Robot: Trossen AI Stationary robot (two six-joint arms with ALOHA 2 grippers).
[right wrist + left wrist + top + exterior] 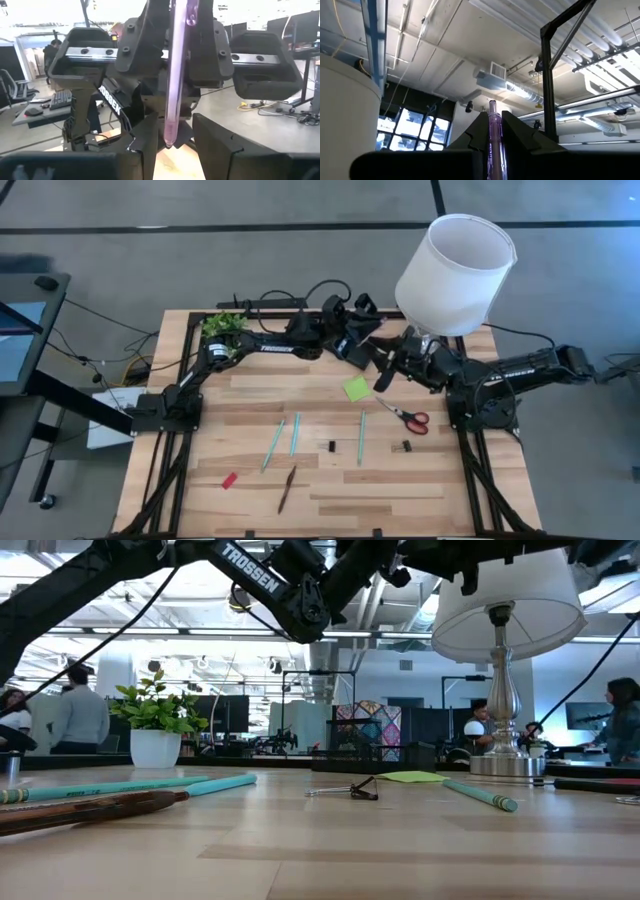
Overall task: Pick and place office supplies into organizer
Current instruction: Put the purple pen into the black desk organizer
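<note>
My left gripper (362, 330) is raised near the table's far edge, beside the lamp, and is shut on a pink pen (176, 75). My right gripper (175, 147) faces it at close range (385, 370), open. Its two fingers stand on either side of the pen's lower tip (169, 144) without visibly touching it. On the table lie a lime sticky-note pad (356, 388), red-handled scissors (408, 417), two teal pens (283, 438), a green pen (361, 437), two black clips (332, 446), a brown pencil (287, 488) and a red eraser (230, 480). The organizer is partly hidden under the grippers. My left gripper pinches the pink pen between its two fingers (517, 135), partway along the shaft (493, 137). One end (492, 103) sticks out past the fingertips. The pen is lifted clear of the table, and its other, pointed end reaches between my right gripper's fingers.
A white-shaded lamp (455, 270) stands at the far right, close to both grippers. A small potted plant (225, 325) sits at the far left corner. Cables run along the far edge. People stand in the room beyond the table.
</note>
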